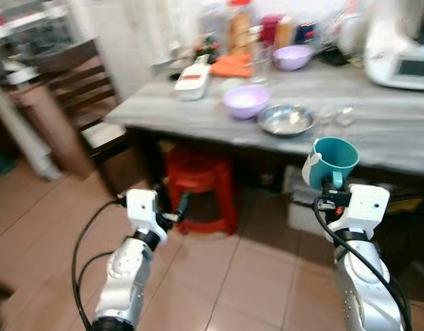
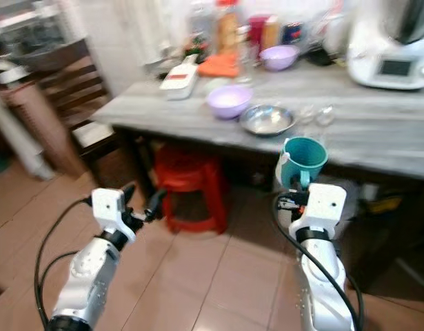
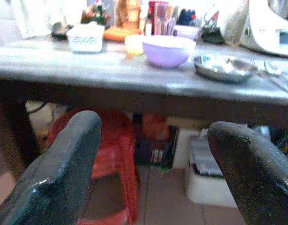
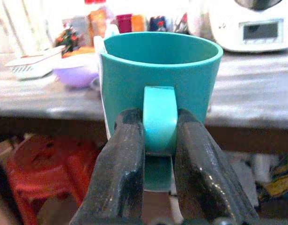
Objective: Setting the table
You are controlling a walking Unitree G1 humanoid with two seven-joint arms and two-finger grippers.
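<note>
Pinching the teal plastic mug [image 4: 160,84] by its handle, the right gripper [image 4: 158,154] holds it upright just short of the grey wooden table [image 1: 377,131], to the right of the steel bowl [image 1: 287,120]. It looks light, rigid and slick, so the handle suits. The left gripper [image 3: 153,159] hangs wide, empty.

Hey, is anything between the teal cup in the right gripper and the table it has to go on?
Nothing visible blocks it. The right gripper holds the teal cup by its handle, just before the table edge. The steel bowl sits further in, to the left.
</note>
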